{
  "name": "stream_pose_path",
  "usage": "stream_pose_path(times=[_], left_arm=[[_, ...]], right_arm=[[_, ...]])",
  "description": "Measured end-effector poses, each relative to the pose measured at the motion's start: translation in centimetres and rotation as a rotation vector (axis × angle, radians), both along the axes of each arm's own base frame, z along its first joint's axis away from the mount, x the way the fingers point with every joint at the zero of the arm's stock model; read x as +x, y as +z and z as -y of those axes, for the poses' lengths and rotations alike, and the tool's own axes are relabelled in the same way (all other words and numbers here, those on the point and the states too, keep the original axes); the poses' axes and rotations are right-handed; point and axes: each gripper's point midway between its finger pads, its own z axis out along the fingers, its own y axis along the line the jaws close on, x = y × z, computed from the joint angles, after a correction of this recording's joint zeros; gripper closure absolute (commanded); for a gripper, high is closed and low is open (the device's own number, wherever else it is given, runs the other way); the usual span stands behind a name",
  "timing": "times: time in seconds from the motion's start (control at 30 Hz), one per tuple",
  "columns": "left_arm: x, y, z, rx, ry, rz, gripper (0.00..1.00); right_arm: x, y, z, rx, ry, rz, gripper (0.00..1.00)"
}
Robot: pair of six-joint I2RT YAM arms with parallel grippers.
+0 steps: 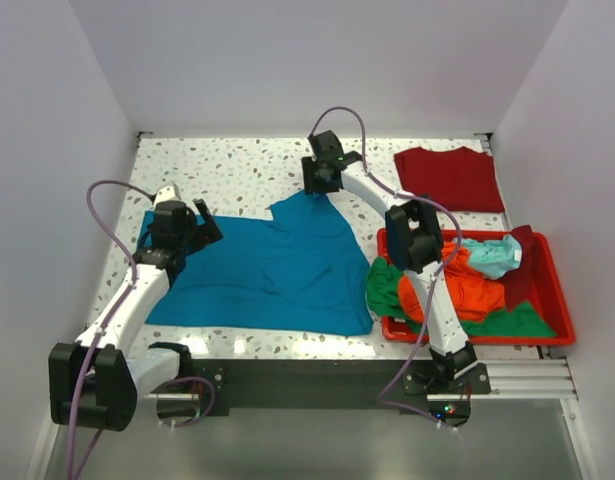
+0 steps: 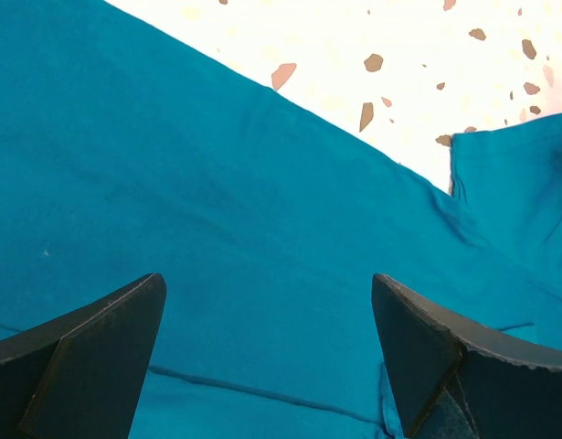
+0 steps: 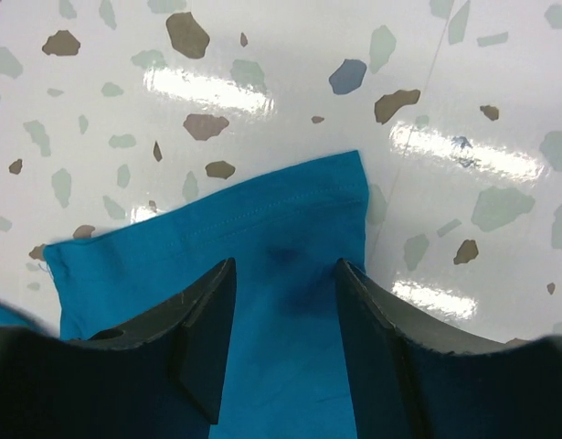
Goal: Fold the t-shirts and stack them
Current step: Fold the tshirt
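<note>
The speckled white surface (image 1: pixel 247 165) carries the teal-blue t-shirt (image 1: pixel 277 270), spread flat at its middle-left. Its far sleeve (image 3: pixel 262 219) lies between the half-open jaws of the right tool (image 3: pixel 285 270), which has nothing pinched yet. The left tool (image 2: pixel 267 293) hangs fully open over the shirt's left part, empty. The risk is that the right jaws catch only the top layer or slip off the thin hem. The fold would then drag skewed and bunch the cloth.
</note>
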Motion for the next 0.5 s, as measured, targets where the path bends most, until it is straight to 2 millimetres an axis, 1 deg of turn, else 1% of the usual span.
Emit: stream_pose_path(times=[0.27, 0.4, 0.5], left_arm=[[-0.2, -0.4, -0.6, 0.004, 0.017, -0.018, 0.0], [-0.2, -0.4, -0.8, 0.004, 0.02, -0.02, 0.0], [-0.3, -0.4, -0.9, 0.01, 0.02, -0.022, 0.0]], right_arm=[[1.9, 0.9, 0.4, -0.005, -0.021, 0.081, 0.48], [3.2, 1.6, 0.5, -0.002, -0.03, 0.117, 0.49], [4.0, 1.4, 0.6, -0.004, -0.038, 0.135, 0.52]])
